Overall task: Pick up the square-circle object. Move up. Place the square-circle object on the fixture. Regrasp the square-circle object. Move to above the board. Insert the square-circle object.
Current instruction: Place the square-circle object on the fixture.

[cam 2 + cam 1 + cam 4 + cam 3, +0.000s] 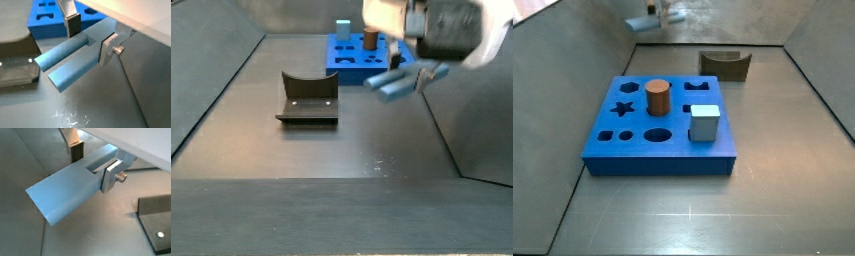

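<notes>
Currently my pincer (90, 37) is clamped on the square-circle object (67, 62), and both are in the air, clear of the floor. In both wrist views the silver plates bear on opposite sides of the peg near its middle, so about half its length projects free on each side of the fingers (111, 177). I judge this a mid-grip that leaves the peg lying roughly level rather than pointing down, which would explain why a stop at the fixture (306, 97) and a fresh grip come before insertion.

In a side view the peg (393, 82) hangs beside and above the fixture, not touching it; the U-notch in the fixture's top is unoccupied. The board (660, 125) sits well apart from the fixture, nearer the middle of the floor. It carries a brown cylinder (656, 99) and a pale cube (704, 123), both standing proud of its top.

Clearance: open floor lies between fixture and board, and the tray walls (580, 80) are well off. My assessment is that the free ends are the parts at risk; they sweep wide on any turn and could catch the fixture's upright sides on descent. Which board hole suits the peg I cannot tell from here
</notes>
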Robot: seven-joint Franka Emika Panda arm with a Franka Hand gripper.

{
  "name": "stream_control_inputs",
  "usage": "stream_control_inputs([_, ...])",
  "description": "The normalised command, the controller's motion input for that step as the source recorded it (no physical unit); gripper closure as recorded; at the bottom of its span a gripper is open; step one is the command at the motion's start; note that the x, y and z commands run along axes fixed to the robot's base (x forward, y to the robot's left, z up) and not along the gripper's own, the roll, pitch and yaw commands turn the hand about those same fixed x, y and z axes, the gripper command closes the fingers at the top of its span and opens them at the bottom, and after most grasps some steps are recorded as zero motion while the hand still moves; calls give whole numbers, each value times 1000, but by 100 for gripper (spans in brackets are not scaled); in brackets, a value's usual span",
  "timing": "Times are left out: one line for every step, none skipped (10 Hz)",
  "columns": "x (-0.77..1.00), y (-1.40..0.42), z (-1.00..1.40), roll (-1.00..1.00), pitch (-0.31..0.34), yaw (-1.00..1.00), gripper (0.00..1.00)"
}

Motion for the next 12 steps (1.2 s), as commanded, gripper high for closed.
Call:
stream_control_inputs([-15,-13,973,-40,31,9,100])
stream_control_inputs([-9,-13,750,-48,38,10,100])
stream_control_inputs([-2,-11,583,-55,45,11,100])
stream_control_inputs([7,-10,417,-63,54,11,100])
stream_control_inputs([15,-8,196,-73,67,12,100])
stream_control_inputs([1000,-255,77,97,39,1000,100])
stream_control_inputs([1000,-252,61,100,42,1000,100])
stream_control_inputs([1000,-220,57,110,52,1000,100])
stream_control_inputs([1000,-204,51,116,63,1000,100])
stream_control_inputs([1000,-191,46,126,75,1000,100])
stream_control_inputs([1000,-176,44,137,88,1000,100])
stream_control_inputs([1000,-157,38,154,108,1000,100])
